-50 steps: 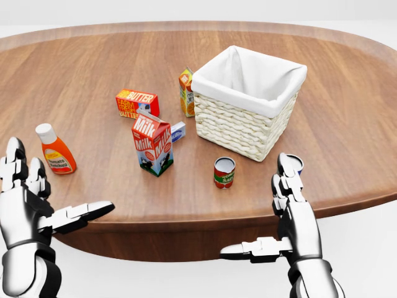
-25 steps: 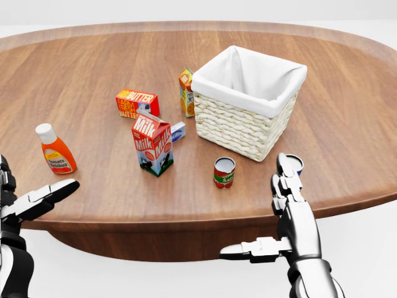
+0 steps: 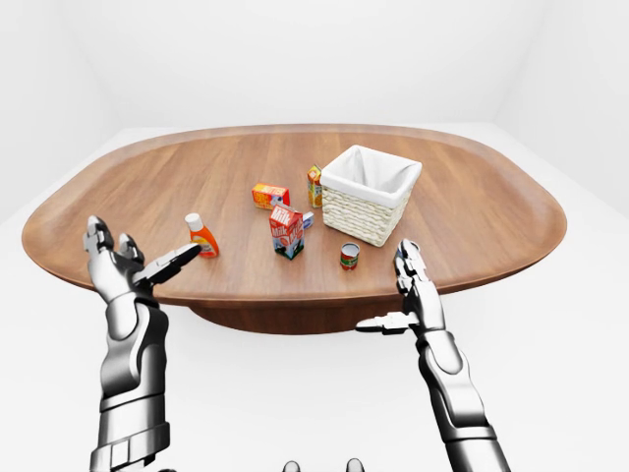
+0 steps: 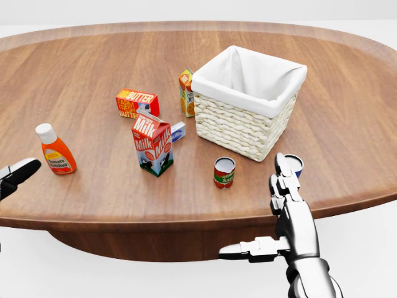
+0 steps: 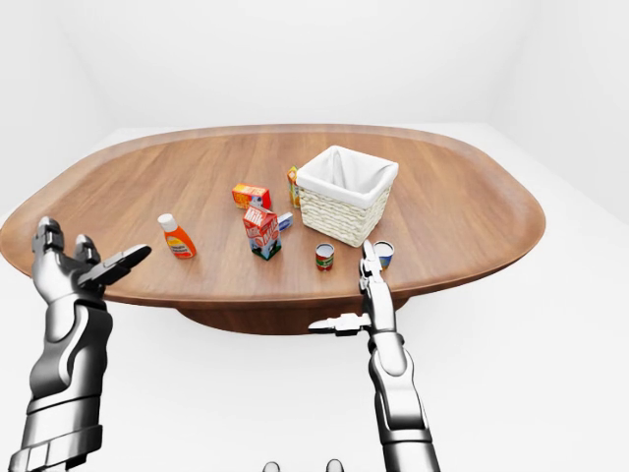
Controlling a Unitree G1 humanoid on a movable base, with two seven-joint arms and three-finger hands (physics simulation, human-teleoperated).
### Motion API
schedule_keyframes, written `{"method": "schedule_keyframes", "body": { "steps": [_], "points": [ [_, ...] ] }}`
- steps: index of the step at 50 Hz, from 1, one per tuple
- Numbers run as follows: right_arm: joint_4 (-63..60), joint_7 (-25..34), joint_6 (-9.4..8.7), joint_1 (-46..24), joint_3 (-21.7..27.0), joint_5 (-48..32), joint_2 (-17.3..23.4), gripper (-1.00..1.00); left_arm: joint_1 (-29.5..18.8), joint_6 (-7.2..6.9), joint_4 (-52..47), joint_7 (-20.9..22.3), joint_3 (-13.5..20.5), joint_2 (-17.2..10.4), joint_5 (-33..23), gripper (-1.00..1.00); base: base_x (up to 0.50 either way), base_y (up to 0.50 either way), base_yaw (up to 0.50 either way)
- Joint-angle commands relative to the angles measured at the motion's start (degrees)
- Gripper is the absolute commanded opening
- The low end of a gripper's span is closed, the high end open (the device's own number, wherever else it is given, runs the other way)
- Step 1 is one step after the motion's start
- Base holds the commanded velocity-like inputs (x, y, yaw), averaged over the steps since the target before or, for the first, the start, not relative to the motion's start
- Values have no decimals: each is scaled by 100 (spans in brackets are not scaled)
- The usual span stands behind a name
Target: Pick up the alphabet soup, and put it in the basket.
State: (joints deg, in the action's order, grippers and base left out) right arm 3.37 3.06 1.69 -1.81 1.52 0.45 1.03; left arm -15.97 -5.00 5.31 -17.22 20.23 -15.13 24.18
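A: What does the alphabet soup look like, and where is it?

B: I take it to be the small blue-and-white labelled soup can (image 4: 224, 172) with a pale lid, though its label is too small to read. It stands upright on the oval brown wooden table (image 4: 93, 74), just below the woven white-lined wicker basket (image 4: 247, 101) in the head view, apart from its wall.

A: Anything beside it?

B: A red-and-green can stands to its left. The right-eye view shows the soup whole; in the head view the right hand (image 4: 286, 205) covers most of it.

A: And the hands?

B: The right hand is spread, fingers straight, thumb out to the left, grasping nothing, near the table's lower edge. The left hand (image 3: 123, 268) is likewise released and empty. The head view catches only one fingertip at its left edge; the left-eye view shows the whole hand and forearm raised beside the table.

A: What else is on the table?

B: A red milk carton (image 4: 152, 143), an orange bottle with a white cap (image 4: 55, 149), a red-orange butter box (image 4: 137, 103) and an orange juice carton (image 4: 186, 92) touching the basket.
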Motion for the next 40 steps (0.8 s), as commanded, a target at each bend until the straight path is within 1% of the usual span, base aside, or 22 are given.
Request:
{"method": "schedule_keyframes", "body": {
  "steps": [1,2,6,7,10,11,12,14,16,17,18,21,23,24,26,27,29,33,35,37,39,40],
  "points": [
    [20,5,1,-3,0,16,-3,100,-282,0,434,-83,335,-428,391,100,0,0,0],
    [-27,-3,-29,11,-9,10,-8,100,-303,0,514,-75,326,-473,421,100,0,0,0],
    [-85,-2,-20,44,-15,17,-13,100,-312,0,524,-131,336,-550,477,100,0,0,0],
    [-1,1,52,25,0,26,-8,100,-322,0,524,-145,369,-587,537,100,0,0,0],
    [-39,-13,28,38,-16,8,-14,100,-318,0,498,-167,392,-642,571,100,0,0,0],
    [70,-9,89,10,0,9,-3,100,-333,0,509,-198,443,-689,598,100,0,0,0],
    [89,-2,108,5,7,17,1,100,-344,0,524,-186,454,-716,643,100,0,0,0],
    [63,-3,77,6,10,25,1,100,-374,0,536,-242,504,-783,712,100,0,0,0],
    [125,15,126,-15,24,44,9,100,-381,0,502,-232,536,-819,873,100,0,0,0],
    [98,-10,94,-19,31,39,7,100,-395,0,543,-257,532,-844,848,100,0,0,0],
    [87,2,80,-22,29,50,9,100,-415,0,573,-237,534,-845,955,100,0,0,0],
    [35,-13,30,-15,18,40,4,100,-426,0,584,-269,515,-878,902,100,0,0,0],
    [9,-14,16,-7,11,34,2,100,-404,0,601,-298,474,-922,571,100,0,0,0],
    [9,-13,16,-7,11,34,2,100,-406,0,600,-294,481,-917,549,100,0,0,0],
    [65,-31,5,-40,13,32,-3,100,-330,0,261,-376,626,-923,676,100,0,0,0],
    [103,-28,23,-52,21,34,4,100,-355,0,232,-366,640,-983,723,100,0,0,0],
    [92,-23,16,-49,24,48,5,100,-376,0,288,-367,659,-998,716,100,0,0,0],
    [198,-4,90,-80,45,74,16,100,-418,0,407,-373,680,-1038,785,100,0,0,0],
    [167,-4,43,-81,45,79,18,100,-459,0,574,-380,662,-1062,731,100,0,0,0],
    [210,12,84,-91,59,100,25,100,-456,0,633,-361,688,-1078,812,100,0,0,0],
    [185,-1,65,-81,51,84,23,100,-437,0,622,-364,707,-1100,852,100,0,0,0],
    [46,-33,-49,-46,21,54,7,100,-426,0,604,-388,720,-1140,794,100,0,0,0]
  ]
}}
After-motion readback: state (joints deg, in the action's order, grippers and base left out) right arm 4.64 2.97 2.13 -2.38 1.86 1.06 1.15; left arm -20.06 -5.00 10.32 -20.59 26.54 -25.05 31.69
